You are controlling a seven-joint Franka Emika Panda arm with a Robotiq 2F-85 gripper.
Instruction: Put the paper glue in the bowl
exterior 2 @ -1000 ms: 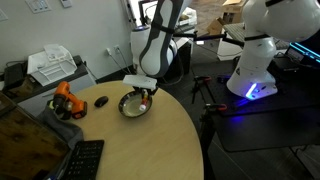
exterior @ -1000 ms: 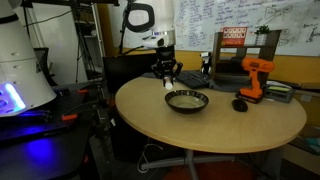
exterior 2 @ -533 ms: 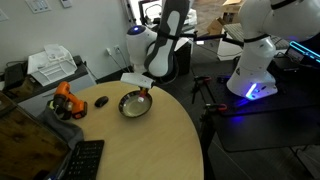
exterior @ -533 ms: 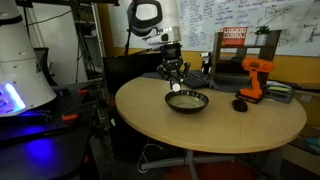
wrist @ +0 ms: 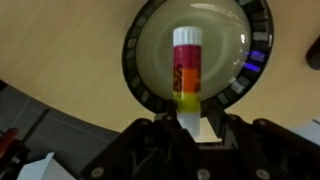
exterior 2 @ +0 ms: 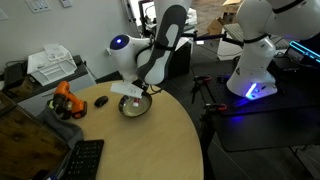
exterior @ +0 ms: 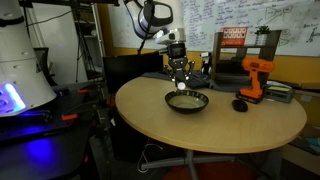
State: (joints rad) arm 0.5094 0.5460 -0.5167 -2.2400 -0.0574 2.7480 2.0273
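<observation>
My gripper is opening around the paper glue, a whitish stick with red, orange and yellow bands and a white cap. The glue is above the pale inside of the bowl, which has a dark rim. In both exterior views the gripper hangs just over the bowl on the round wooden table. The glue can be made out in the exterior views.
A black computer mouse and an orange drill lie beyond the bowl. A keyboard sits at the table's near edge. A white robot base with blue light stands beside the table.
The arm has carried the glue from beside the bowl's far edge to above the bowl's inside. The gripper has opened a little around it.
</observation>
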